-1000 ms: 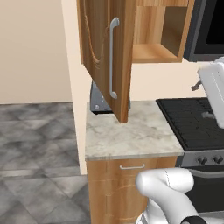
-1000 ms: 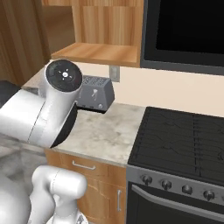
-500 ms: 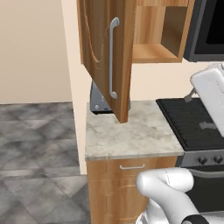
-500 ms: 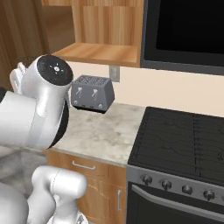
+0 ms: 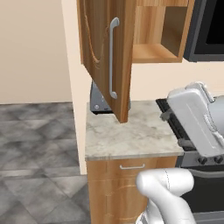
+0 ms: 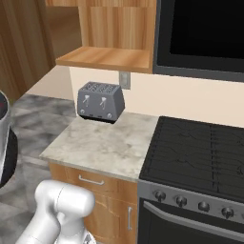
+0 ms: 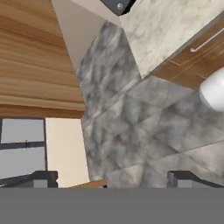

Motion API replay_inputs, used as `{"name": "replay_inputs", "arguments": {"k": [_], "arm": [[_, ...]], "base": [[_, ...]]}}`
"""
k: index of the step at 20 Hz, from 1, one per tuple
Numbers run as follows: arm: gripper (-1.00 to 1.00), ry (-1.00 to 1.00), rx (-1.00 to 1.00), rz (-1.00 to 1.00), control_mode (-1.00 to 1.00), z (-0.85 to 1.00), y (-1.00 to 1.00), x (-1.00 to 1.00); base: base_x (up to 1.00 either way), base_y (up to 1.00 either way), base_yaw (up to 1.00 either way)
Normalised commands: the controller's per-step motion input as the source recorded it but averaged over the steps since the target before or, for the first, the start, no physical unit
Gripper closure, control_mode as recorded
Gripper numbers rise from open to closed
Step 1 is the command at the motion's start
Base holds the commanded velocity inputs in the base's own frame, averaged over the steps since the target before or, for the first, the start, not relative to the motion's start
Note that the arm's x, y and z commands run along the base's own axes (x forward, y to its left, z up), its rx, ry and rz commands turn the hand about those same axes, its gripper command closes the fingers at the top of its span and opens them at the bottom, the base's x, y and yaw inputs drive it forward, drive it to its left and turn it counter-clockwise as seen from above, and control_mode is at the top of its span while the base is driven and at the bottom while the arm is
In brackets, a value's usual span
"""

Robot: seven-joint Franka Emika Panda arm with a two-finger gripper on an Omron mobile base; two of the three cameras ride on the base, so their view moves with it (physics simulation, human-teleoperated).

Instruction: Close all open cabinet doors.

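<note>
My gripper point(image 7: 107, 179) has its jaws spread fully wide with nothing between them; the hand view looks down past the two finger tips at grey floor tile point(image 7: 131, 127), a wood-grain slab on one side and a corner of the marble counter point(image 7: 170, 26). From the left base view, the cabinet door point(image 5: 103, 52) stands swung out over the counter, roughly square to the cabinet front, its silver bar handle point(image 5: 113, 59) facing away from the arm. The toaster point(image 6: 100, 100) sits against the wall below the open shelf point(image 6: 107, 59). My judgement: the step is the approach. I should bring the hand to the door's outer face near its free edge, keep clear of the handle, then push along the hinge arc until it seats
</note>
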Motion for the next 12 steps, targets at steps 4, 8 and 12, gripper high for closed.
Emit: {"name": "replay_inputs", "arguments": {"k": [4, 8, 12], "arm": [[-1.0, -0.05, -0.1, -0.11, -1.0, -0.21, 0.8, -0.07], [-1.0, 0.0, -0.11, -0.18, -1.0, -0.1, 0.76, 0.03], [-1.0, 0.0, -0.09, -0.24, -1.0, 0.0, 0.69, 0.25]], "base": [[0.0, 0.0, 0.0], [0.0, 0.0, 0.0], [0.0, 0.0, 0.0]]}}
